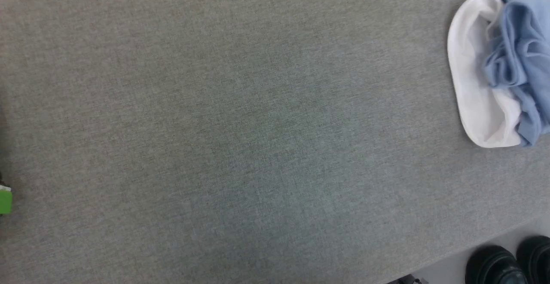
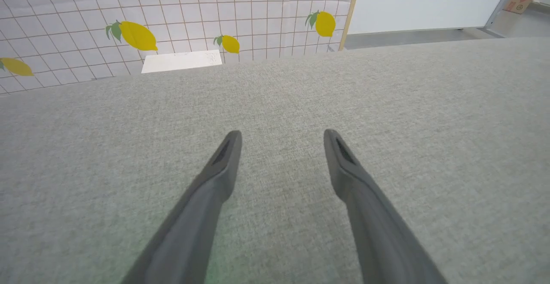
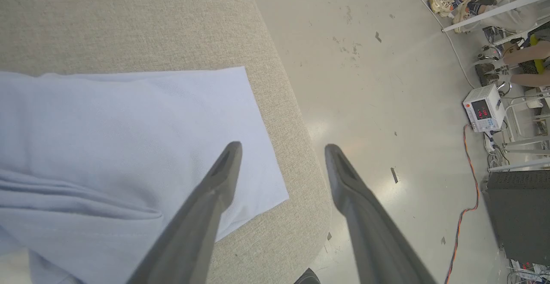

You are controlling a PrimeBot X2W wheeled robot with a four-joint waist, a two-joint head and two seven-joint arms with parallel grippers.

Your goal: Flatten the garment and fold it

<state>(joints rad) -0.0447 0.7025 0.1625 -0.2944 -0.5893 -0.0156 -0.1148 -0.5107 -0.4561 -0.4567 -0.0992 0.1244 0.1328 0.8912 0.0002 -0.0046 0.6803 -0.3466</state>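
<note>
Glowing red digits [image 3: 481, 113], unreadable, on white meter [image 3: 489, 123] beyond garment [image 3: 107, 146]

Even, diffuse light. The grey surface [image 1: 215, 125] carries no hard shadows and dims slightly toward its left edge. The white part of the garment [image 1: 515, 60] is close to overexposed. A faint green cast tints the surface beneath the left tool [image 2: 282, 134]. The glossy floor [image 3: 378, 60] shows a soft glare patch beside the surface's rounded corner. Wide-angle distortion bows the surface's far edge in the left wrist view.
</note>
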